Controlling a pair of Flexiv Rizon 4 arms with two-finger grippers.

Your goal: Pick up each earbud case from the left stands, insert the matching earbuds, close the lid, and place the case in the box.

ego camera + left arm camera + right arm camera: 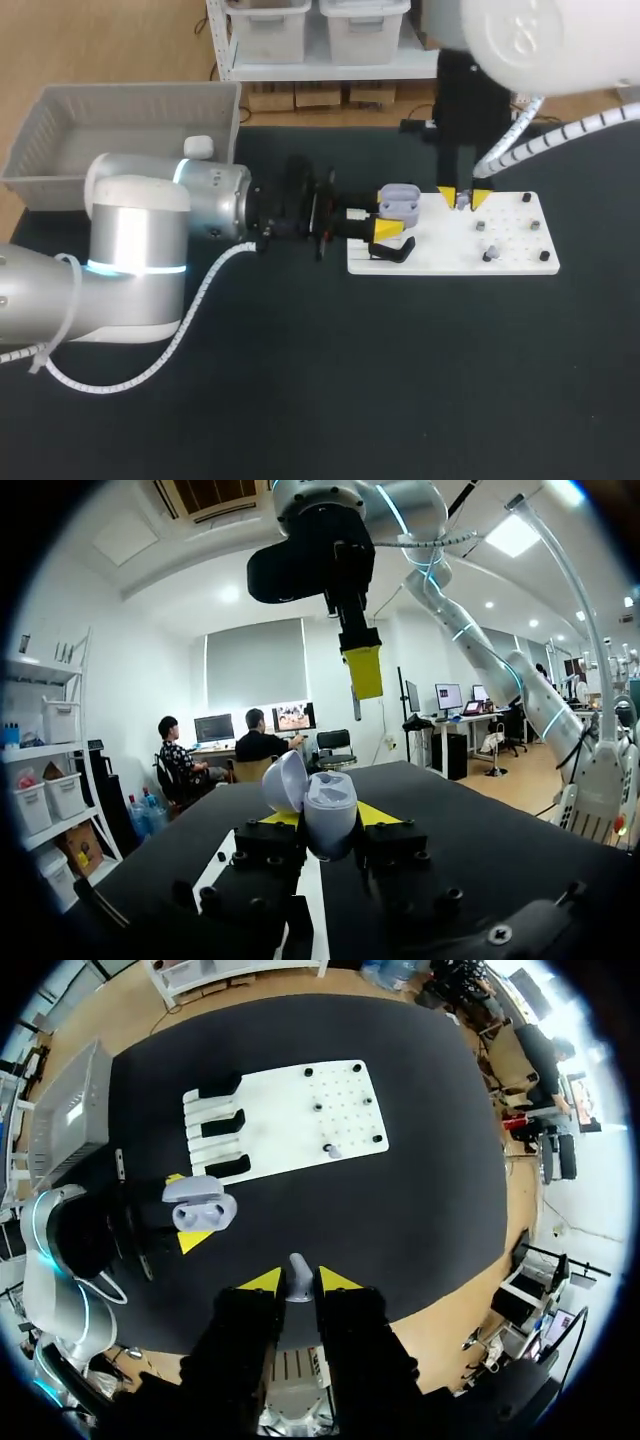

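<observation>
My left gripper (394, 212) is shut on a lavender earbud case (398, 202) and holds it over the left end of the white board (450, 258). In the left wrist view the case (322, 812) sits between the yellow tips with its lid open. Just to its right in the head view, my right gripper (463, 199) points straight down. In the right wrist view it (298, 1282) is shut on a small lavender earbud (298, 1276), above and beside the open case (200, 1206). Another earbud (333, 1150) sits on a peg of the board (290, 1110).
Black stands (222, 1125) line the board's left end. A grey basket (60, 130) at the back left is empty. Small pegs (489, 254) stand on the board's right half. The right arm's gripper (362, 670) hangs above the case in the left wrist view.
</observation>
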